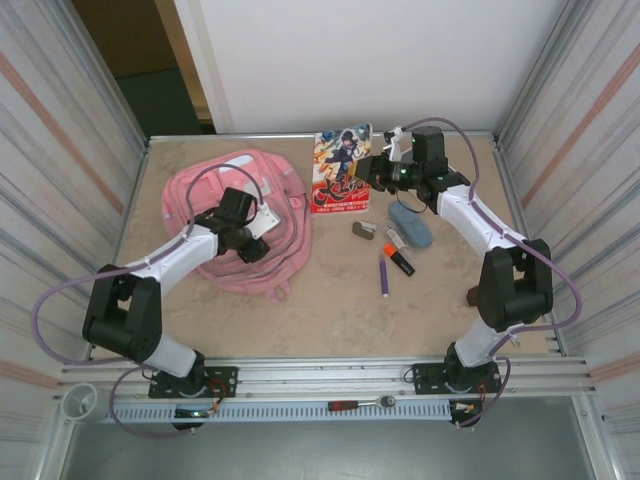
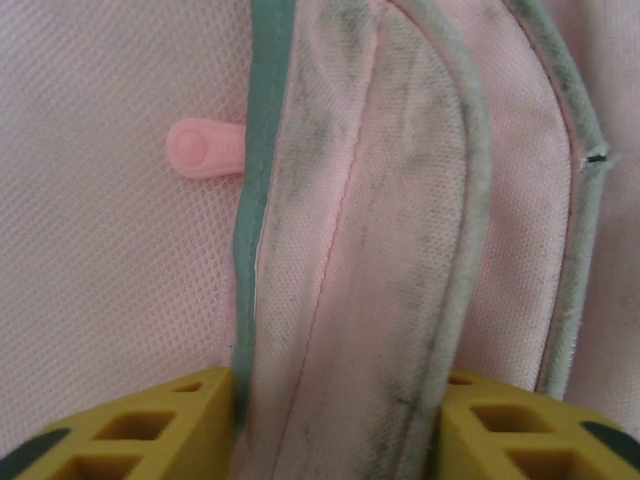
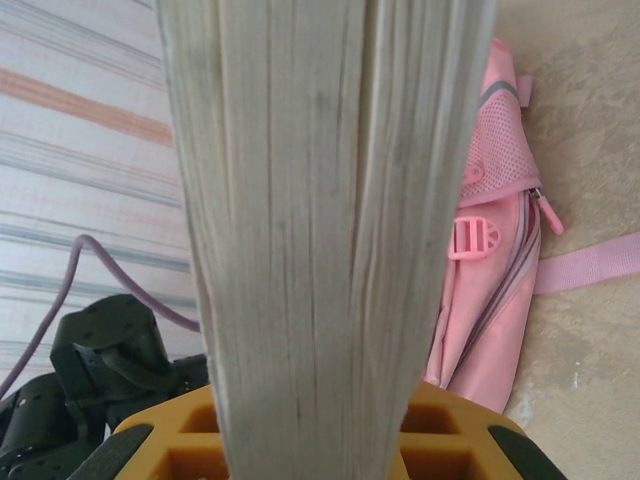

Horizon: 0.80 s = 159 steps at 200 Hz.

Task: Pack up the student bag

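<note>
The student bag (image 1: 200,195) lies flat on the left half of the table, pink and soft. My left gripper (image 1: 252,246) rests on its middle. In the left wrist view a grimy pink flap (image 2: 360,250) with grey piping fills the gap between the yellow fingers (image 2: 150,430), and the left gripper (image 2: 340,425) is closing on it. A pink zipper pull (image 2: 200,150) lies beside the flap. My right gripper (image 1: 370,170) holds a comic book (image 1: 340,172) at the back centre. Its page edge (image 3: 320,200) stands between the fingers of the right gripper (image 3: 315,440), with the bag (image 3: 490,290) behind.
Right of the bag lie a blue-grey pencil case (image 1: 410,224), an orange marker (image 1: 399,260), a purple pen (image 1: 383,273) and a small grey-brown block (image 1: 364,230). A small red thing (image 1: 471,296) sits by the right arm. Ribbed walls close both sides.
</note>
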Motion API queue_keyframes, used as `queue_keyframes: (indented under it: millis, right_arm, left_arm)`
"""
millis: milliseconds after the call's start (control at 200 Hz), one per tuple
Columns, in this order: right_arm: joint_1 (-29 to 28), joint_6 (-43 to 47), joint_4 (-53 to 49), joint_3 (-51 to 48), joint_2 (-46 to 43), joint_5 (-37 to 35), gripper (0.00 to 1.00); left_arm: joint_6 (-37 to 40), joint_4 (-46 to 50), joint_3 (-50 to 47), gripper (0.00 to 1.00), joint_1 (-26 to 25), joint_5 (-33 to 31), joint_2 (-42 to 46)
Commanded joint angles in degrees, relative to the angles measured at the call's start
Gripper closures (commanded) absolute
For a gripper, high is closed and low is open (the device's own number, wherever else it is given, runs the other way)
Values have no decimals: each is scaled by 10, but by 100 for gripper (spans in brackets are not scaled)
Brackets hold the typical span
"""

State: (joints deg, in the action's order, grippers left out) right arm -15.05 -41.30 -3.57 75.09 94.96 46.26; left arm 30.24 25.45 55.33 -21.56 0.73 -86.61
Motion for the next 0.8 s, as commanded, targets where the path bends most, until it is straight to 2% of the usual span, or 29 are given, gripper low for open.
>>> queue_keyframes:
  millis: [0,95,311,486,656,792]
  right_arm:
    - [-4,19,20,14,1,16,100]
    - [-3,33,-1,17,-1,6,100]
    - [3,52,-42,6,-12,-28,99]
    - [5,32,-46,-24,-26,-25,99]
    - [-3,4,-21,-88,-66,-62,97]
    - [-36,-30,20,-135,-88,-114,97]
  left_arm:
    - [4,11,22,65,-10,-22,-13]
    - [-25,14,38,77,-11,2,-11]
    - [-139,-1,81,100,-16,124,17]
    - [-186,-22,99,100,1,149,59]
    - [-222,-65,91,100,74,282,116]
    - [-296,-131,87,100,131,379,142]
